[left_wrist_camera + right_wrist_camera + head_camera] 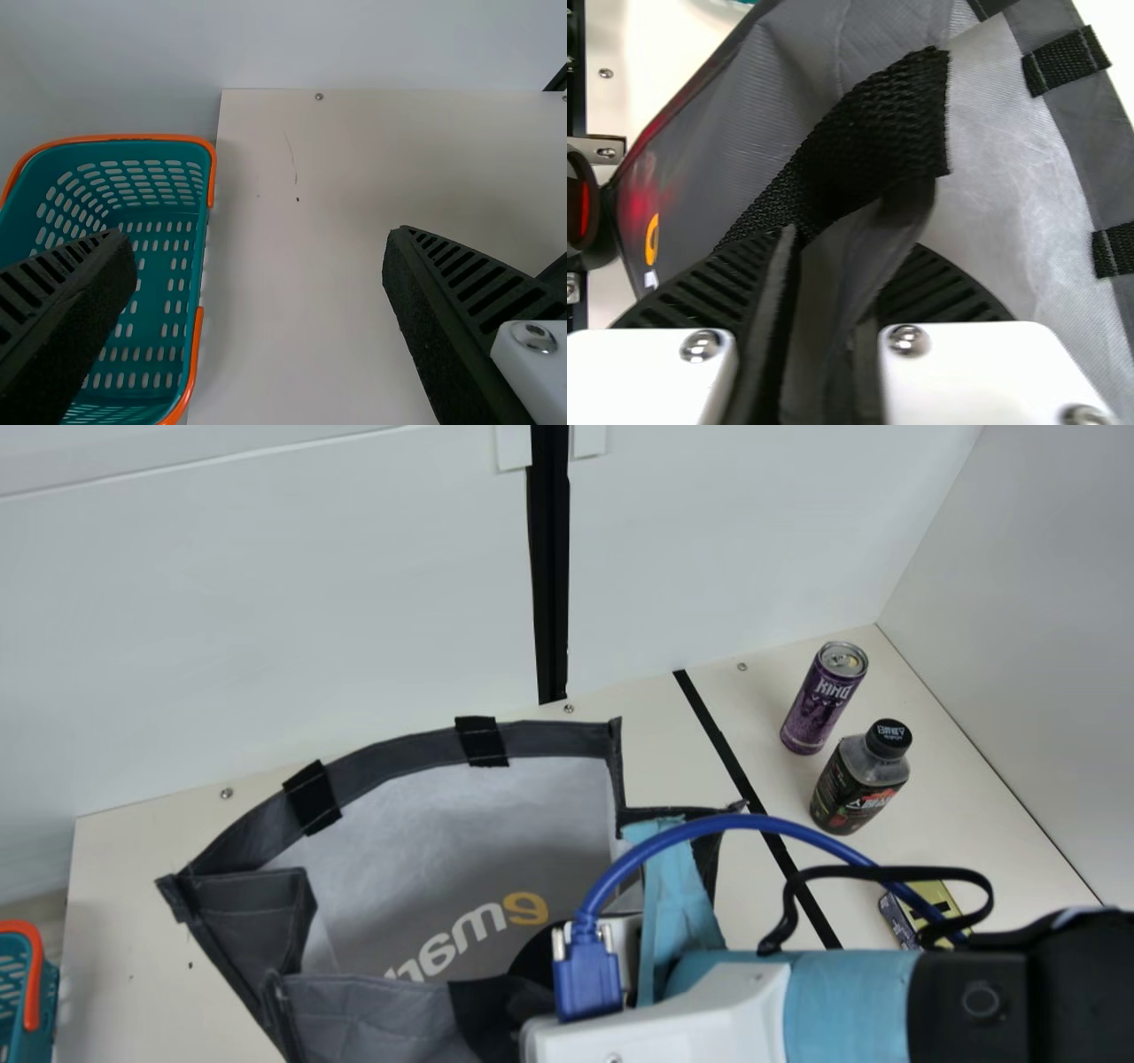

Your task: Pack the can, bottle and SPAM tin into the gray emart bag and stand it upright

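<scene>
In the main view my right gripper (664, 1010) is at the near rim of the gray emart bag (549, 742), its fingertips mostly hidden. The bag's mouth is spread wide. The right wrist view shows my right gripper (837, 305) opening to let go of the bag's rim (833, 177), beside a black strap, one finger on each side of the fabric. A purple can (819, 704) and a dark bottle (855, 784) stand right of the bag. Nearer, the SPAM tin (937, 893) is partly covered by the right arm's cable and strap. My left gripper (257, 243) stands open, holding nothing.
A teal basket with orange handles (199, 266) sits at the table's left edge, partly behind a left finger. Bare table (292, 292) lies right of it. White walls (266, 602) rise behind the table and at the right. A black line crosses the table between bag and bottle.
</scene>
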Controlling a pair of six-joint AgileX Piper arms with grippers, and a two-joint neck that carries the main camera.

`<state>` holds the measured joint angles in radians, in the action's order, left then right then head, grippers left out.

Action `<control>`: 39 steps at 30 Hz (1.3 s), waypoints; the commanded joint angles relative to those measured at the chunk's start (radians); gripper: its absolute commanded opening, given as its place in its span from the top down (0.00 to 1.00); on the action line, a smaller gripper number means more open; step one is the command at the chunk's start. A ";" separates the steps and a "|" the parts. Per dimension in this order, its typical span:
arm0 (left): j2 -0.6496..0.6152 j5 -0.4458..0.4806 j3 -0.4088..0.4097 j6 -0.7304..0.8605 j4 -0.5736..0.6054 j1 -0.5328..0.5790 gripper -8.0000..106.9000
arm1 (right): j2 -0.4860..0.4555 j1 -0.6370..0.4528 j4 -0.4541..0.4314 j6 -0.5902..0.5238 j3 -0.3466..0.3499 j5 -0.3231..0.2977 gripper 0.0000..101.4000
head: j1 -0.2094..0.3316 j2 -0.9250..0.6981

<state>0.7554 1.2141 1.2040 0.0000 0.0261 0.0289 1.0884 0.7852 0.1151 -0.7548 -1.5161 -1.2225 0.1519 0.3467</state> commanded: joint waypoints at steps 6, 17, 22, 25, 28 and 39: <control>0.000 0.000 0.000 0.000 0.000 0.000 0.15 | -0.027 0.040 -0.021 0.053 0.025 0.002 0.36 | 0.023 0.002; 0.000 0.000 0.000 0.000 0.000 0.000 0.15 | -0.072 0.102 -0.057 0.138 0.073 0.002 0.06 | 0.023 0.002; 0.000 0.000 0.000 0.000 0.000 0.000 0.15 | -0.093 0.135 -0.075 0.179 0.098 0.002 0.06 | 0.023 0.002; 0.000 0.000 0.000 0.000 0.000 0.000 0.15 | -0.105 0.153 -0.086 0.201 0.113 0.002 0.06 | 0.023 0.002; 0.000 0.000 0.000 0.000 0.000 0.000 0.15 | -0.117 0.171 -0.099 0.224 0.122 0.002 0.06 | 0.023 0.002; 0.000 0.000 0.000 0.000 0.000 0.000 0.15 | -0.152 0.207 -0.118 0.296 0.118 0.002 0.06 | 0.023 0.002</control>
<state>0.7554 1.2141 1.2040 0.0000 0.0261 0.0289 0.9387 0.9882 0.0000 -0.4682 -1.3978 -1.2208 0.1519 0.3482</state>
